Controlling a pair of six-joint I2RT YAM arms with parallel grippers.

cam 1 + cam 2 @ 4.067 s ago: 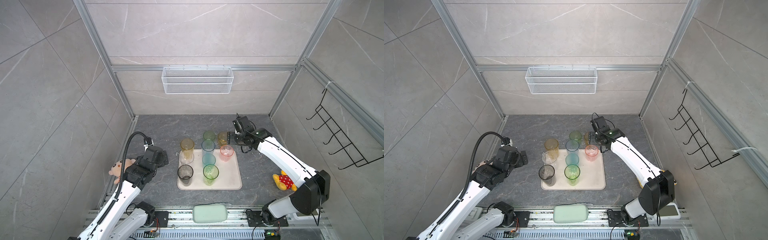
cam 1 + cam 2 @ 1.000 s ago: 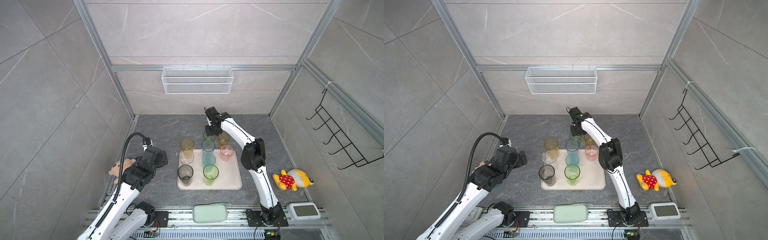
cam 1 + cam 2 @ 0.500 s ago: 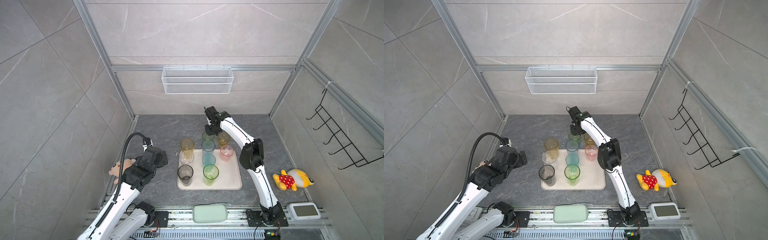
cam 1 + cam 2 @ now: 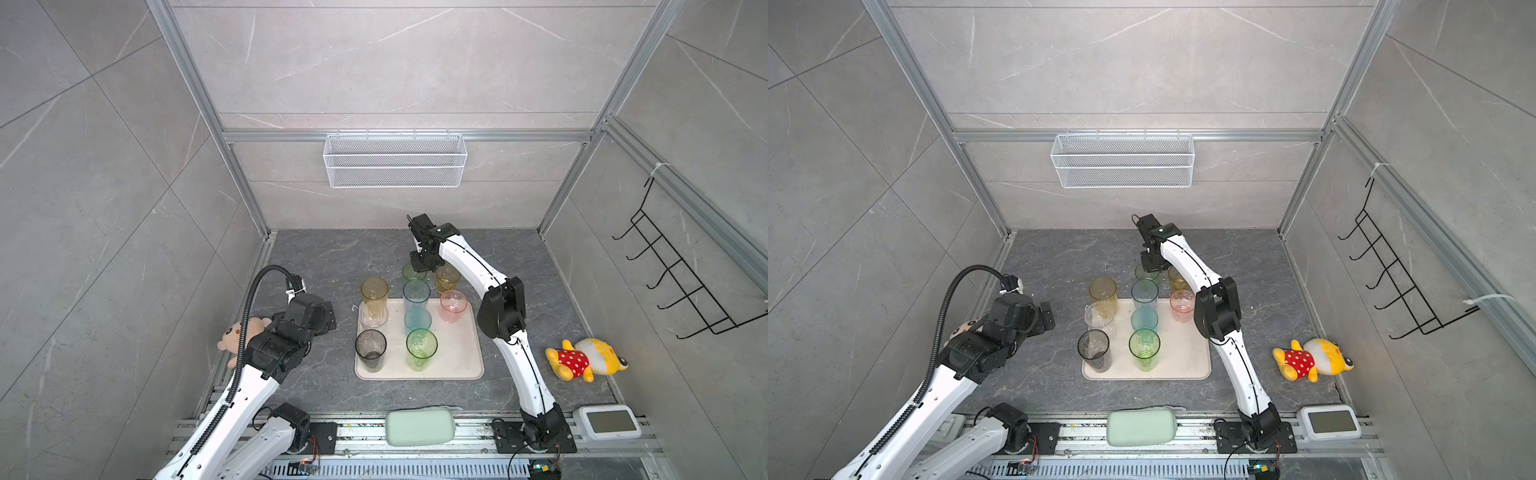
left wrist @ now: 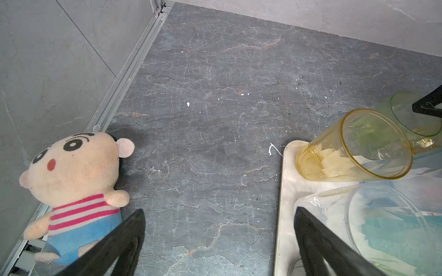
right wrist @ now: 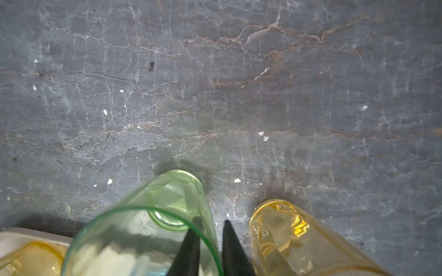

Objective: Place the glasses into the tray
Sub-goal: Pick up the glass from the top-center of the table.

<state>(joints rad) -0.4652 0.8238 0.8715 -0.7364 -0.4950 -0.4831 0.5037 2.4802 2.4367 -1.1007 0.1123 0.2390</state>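
At far left, against the wall: plush boy doll in striped shirt, face up on the slate floor. Next over, left gripper hovering between doll and tray, jaws spread wide, nothing in them. Centre: cream tray flat on the floor, seven glasses upright in it. Left column, back to front: tall amber tumbler at the back corner, short clear tumbler close against it, smoky grey tumbler. Middle column: tall pale-blue tumbler, short teal tumbler, tall green tumbler. Right column: pink tumbler alone. In front of the tray, on the rail: mint-green pad. Just behind the tray's far edge, off it, on the floor: short green tumbler and short amber tumbler, side by side, small gap between. Right gripper down on the short green tumbler, closed to a narrow pinch, one finger inside the rim, one outside, wall between; base apparently on the floor. Further right, well apart from the tray: yellow plush in red spotted dress, lying down. Front right corner: white screen unit.
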